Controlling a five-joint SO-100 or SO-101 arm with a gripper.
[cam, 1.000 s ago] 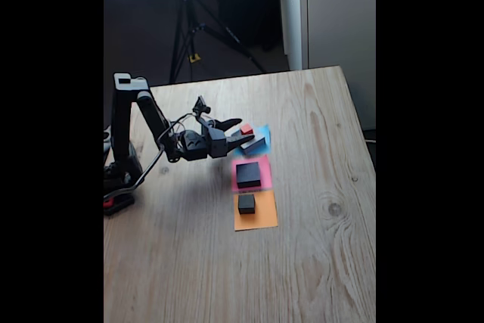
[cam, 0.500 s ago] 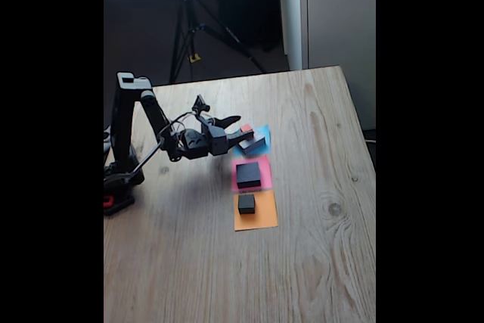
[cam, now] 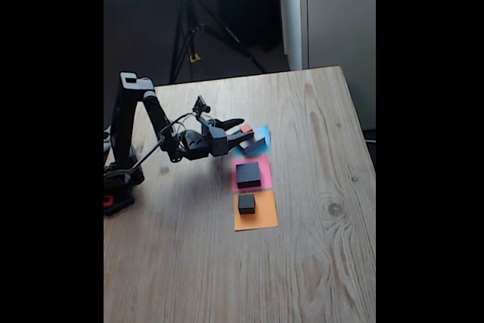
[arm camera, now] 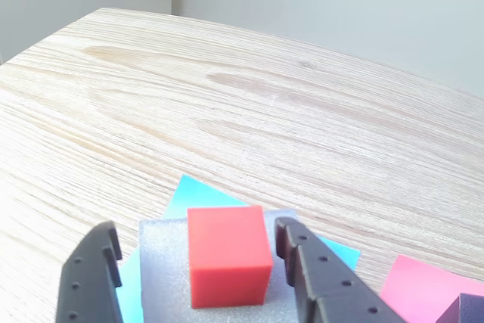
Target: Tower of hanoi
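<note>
The gripper (arm camera: 200, 277) is standing spread, its fingers flanking the red cube (arm camera: 227, 255) without touching; the cube is sitting on the grey block (arm camera: 162, 262), over the blue paper square (arm camera: 189, 193).

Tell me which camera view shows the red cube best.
The wrist view: the red cube sits large and sharp on the grey block, between the open fingers of the gripper. In the fixed view it is a small red speck partly hidden behind the gripper.
</note>
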